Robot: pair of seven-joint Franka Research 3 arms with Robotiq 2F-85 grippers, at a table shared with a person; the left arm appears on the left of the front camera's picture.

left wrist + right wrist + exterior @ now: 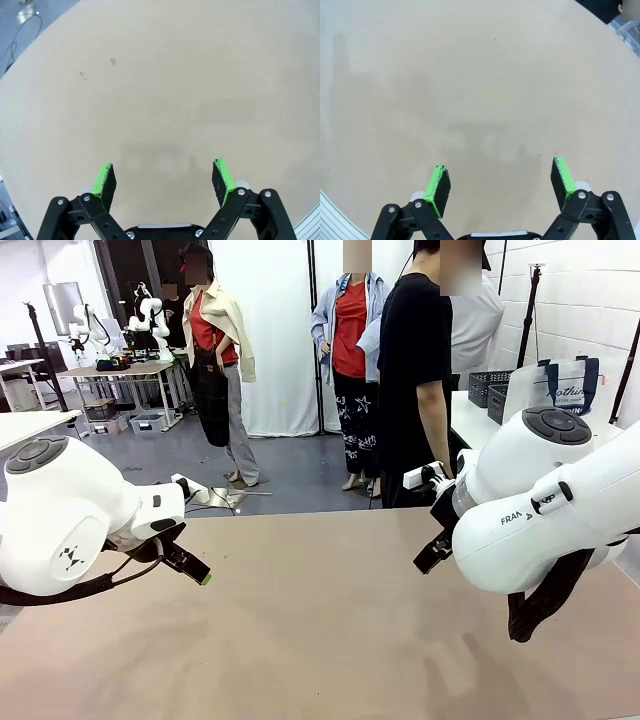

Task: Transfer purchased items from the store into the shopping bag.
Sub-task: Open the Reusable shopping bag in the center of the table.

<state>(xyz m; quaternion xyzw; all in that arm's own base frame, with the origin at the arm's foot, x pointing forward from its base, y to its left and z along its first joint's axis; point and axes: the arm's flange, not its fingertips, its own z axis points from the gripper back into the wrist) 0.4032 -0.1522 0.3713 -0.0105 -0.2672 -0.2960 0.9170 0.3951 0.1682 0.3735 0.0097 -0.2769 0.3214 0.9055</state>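
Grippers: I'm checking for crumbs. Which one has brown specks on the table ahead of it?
The left gripper: brown specks lie beyond it. The right gripper faces pale table with shadows.

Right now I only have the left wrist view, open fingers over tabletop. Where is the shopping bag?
Observer: In the front view, the shopping bag stands upright on a side table at the far right, behind the right arm.
Operator: Anything beside it?
Observer: A dark mesh basket sits just left of it in the picture.
Operator: And the right gripper?
Observer: The right gripper is open over plain tabletop, holding nothing.
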